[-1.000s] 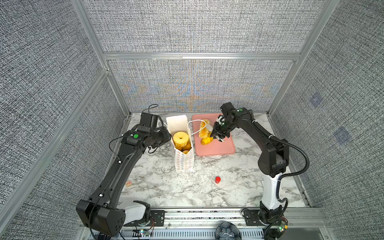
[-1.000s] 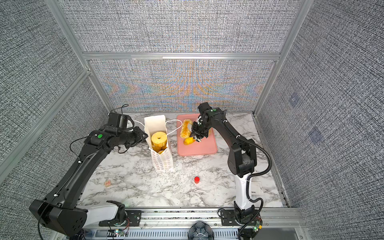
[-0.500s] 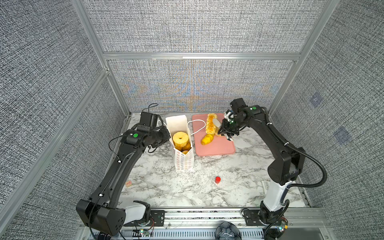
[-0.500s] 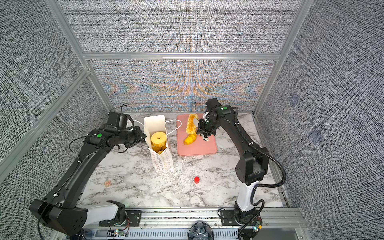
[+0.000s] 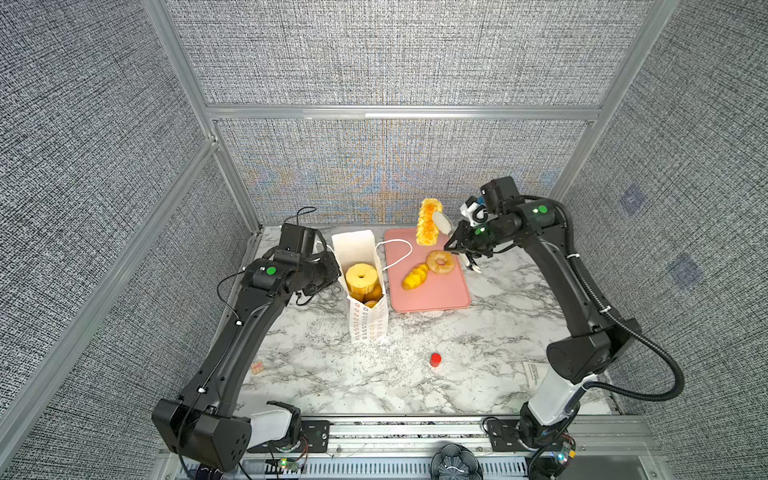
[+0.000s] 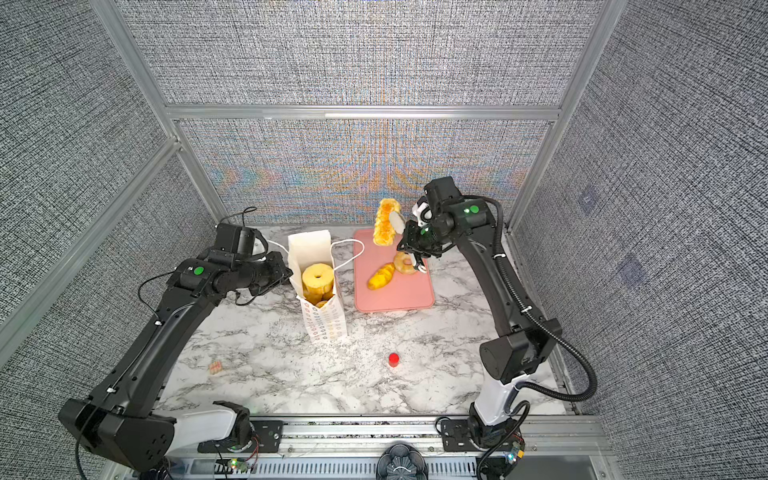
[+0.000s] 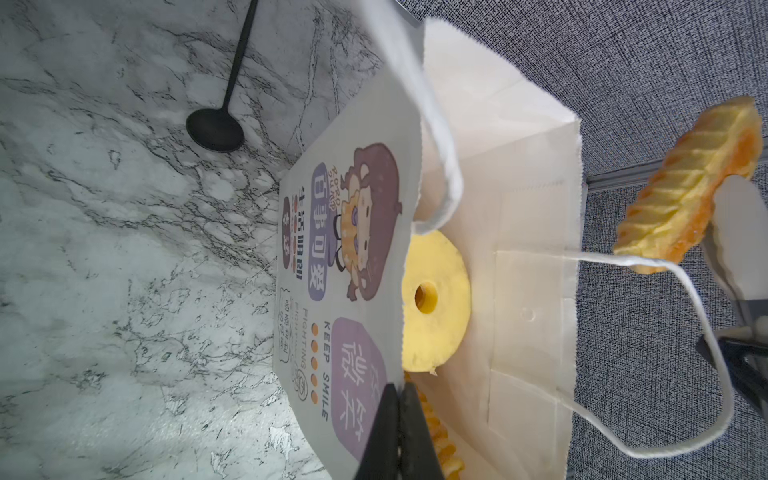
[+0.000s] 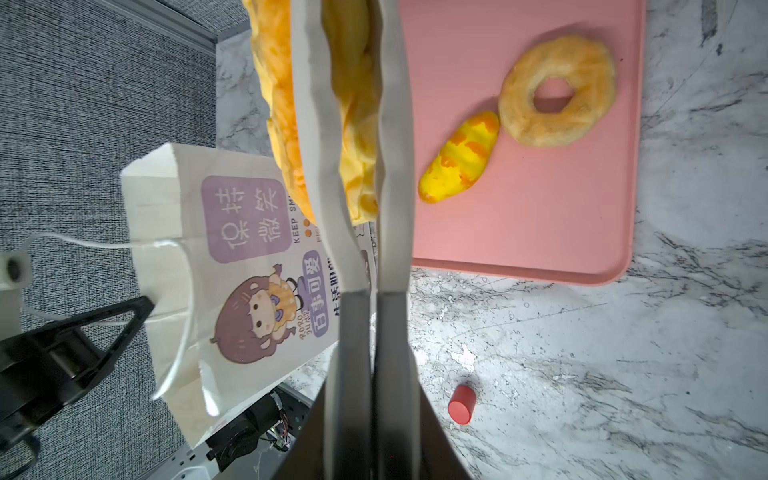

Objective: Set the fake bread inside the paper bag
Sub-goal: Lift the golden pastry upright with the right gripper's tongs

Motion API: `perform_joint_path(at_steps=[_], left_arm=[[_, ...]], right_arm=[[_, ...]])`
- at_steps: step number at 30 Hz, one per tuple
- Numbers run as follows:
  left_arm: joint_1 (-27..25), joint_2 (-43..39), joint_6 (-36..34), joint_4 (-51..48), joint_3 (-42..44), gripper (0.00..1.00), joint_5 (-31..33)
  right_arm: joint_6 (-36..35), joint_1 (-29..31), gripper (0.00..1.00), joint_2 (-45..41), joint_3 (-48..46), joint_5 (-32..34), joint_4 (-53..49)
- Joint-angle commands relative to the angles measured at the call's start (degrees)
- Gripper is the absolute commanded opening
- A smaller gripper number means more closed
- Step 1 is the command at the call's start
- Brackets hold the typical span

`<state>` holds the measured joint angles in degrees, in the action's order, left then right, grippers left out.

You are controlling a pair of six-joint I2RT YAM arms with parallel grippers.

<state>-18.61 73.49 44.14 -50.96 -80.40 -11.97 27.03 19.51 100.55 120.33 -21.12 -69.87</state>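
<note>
While the right claw (image 5: 437, 224) holds a long bread (image 5: 427, 214) up by the tray (image 5: 432, 297), the left claw (image 7: 400, 399) pinches the bag (image 5: 369, 328) rim. The bag looks full, so the bread may bump and tip it.

the white marble tabletop (image 5: 324, 374) is carrying the paper bag (image 5: 370, 324), standing upright toward the back, with the pink tray (image 5: 436, 291) lying flat just beside it. a small red cylinder (image 5: 435, 359) is standing nearer the front, a tiny pinkish block (image 5: 257, 366) is lying near the left edge, and a printed card (image 5: 534, 372) is lying near the right edge.
</note>
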Motion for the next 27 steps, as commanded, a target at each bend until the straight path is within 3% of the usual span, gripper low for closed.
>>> perform_joint_path(at_steps=[1, 27], left_arm=[[0.1, 0.2, -0.3, 0.3, -0.5, 0.00, 0.3], [0.0, 1.8, -0.5, 0.8, -1.6, 0.00, 0.2]], right_arm=[[-0.3, 0.1, 0.22, -0.9, 1.4, -1.4, 0.3], [0.0, 6.0, 0.24, -5.2, 5.7, -4.6, 6.3]])
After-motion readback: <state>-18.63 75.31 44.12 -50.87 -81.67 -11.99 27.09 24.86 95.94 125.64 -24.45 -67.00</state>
